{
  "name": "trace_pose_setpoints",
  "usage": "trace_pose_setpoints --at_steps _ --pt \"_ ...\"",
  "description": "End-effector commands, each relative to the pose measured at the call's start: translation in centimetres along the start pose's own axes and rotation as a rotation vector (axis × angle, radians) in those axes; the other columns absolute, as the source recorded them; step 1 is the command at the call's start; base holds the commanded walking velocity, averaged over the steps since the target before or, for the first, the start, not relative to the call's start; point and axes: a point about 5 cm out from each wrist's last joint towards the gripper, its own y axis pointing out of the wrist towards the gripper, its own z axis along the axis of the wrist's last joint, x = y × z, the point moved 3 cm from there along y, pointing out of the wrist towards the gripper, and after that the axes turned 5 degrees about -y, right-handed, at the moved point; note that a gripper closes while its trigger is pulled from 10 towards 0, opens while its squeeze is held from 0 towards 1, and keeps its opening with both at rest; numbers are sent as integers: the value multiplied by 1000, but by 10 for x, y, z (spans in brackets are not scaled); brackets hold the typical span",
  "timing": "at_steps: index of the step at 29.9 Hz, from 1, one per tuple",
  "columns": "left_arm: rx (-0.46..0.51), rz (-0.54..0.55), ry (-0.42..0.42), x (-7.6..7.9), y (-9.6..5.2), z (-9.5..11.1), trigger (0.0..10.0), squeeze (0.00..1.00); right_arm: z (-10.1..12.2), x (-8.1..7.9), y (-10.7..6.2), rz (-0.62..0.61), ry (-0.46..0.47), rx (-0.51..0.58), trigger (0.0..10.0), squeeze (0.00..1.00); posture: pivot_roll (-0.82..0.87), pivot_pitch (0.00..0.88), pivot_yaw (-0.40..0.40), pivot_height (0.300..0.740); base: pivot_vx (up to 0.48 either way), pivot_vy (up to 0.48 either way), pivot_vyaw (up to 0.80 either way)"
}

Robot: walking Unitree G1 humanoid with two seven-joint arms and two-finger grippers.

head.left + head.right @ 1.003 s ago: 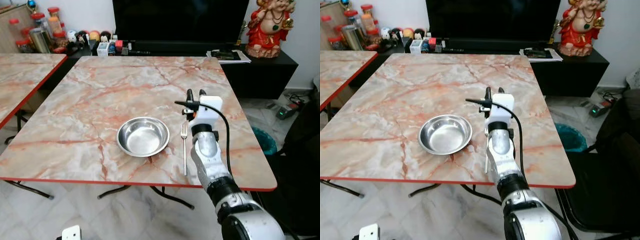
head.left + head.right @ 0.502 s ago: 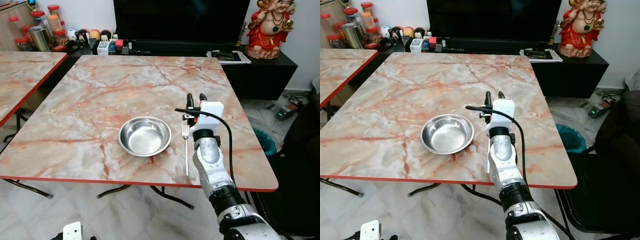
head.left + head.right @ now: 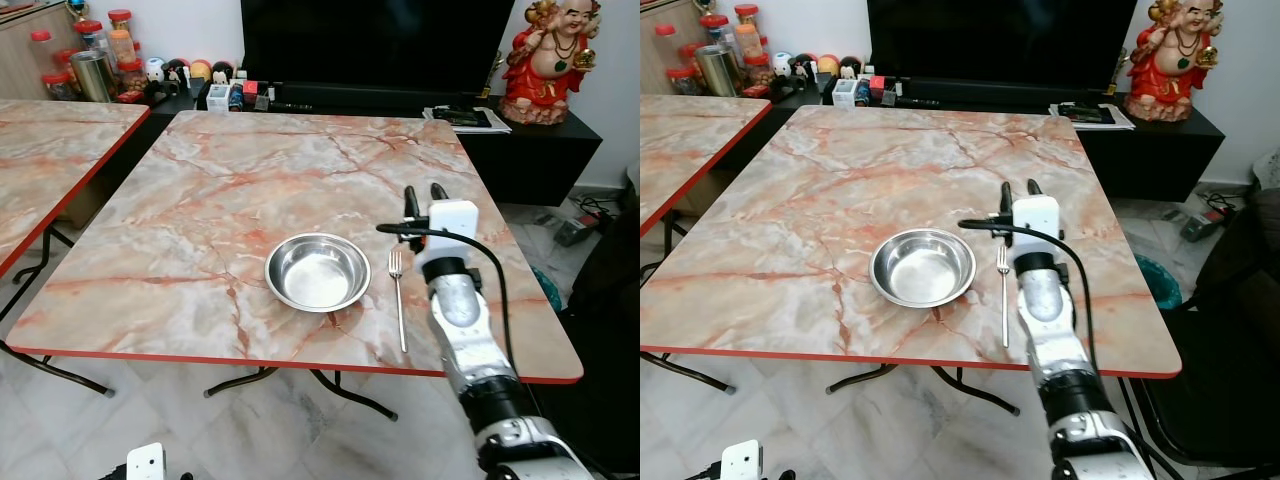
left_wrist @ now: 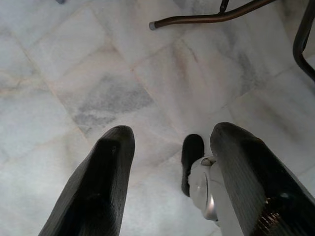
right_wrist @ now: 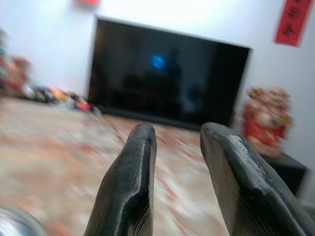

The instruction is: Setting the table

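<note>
The fork [image 3: 398, 299] lies flat on the table [image 3: 200, 220], its long axis running near to far, tines at the far end and handle toward the near edge. It sits just right of the steel bowl [image 3: 318, 271], close beside it but not touching, in the near right part of the top.

The right gripper [image 3: 424, 194] is held above the table just right of the fork's tines, fingers pointing away toward the far side. Its two black fingers [image 5: 129, 196] are a little apart and hold nothing. The left gripper [image 4: 170, 167] hangs low over the floor [image 4: 88, 73], fingers spread wide and empty.

The table is pink-veined marble with a red rim, and a second like it [image 3: 50, 160] stands to the left. Beyond the far edge a dark TV [image 3: 370, 45] sits on a black cabinet, with jars [image 3: 95, 65] at far left and a red figurine [image 3: 558, 50] at far right. The wrist picture is blurred, so finer detail there is uncertain.
</note>
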Motion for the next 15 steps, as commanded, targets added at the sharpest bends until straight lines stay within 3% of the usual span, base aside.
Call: trace_pose_setpoints --at_steps 1,6,15 --pt "-5 -1 19 -3 0 2 10000 0 -1 4 -2 -10 -6 -9 10000 0 35 0 17 740 0 255 0" --pt "0 -2 31 -6 1 5 10000 0 -10 -8 -13 7 12 -44 10000 0 41 0 31 740 0 268 0" --pt "12 0 41 -9 1 10 10000 0 -11 -18 -18 13 42 -57 10000 0 44 0 49 740 0 338 0"
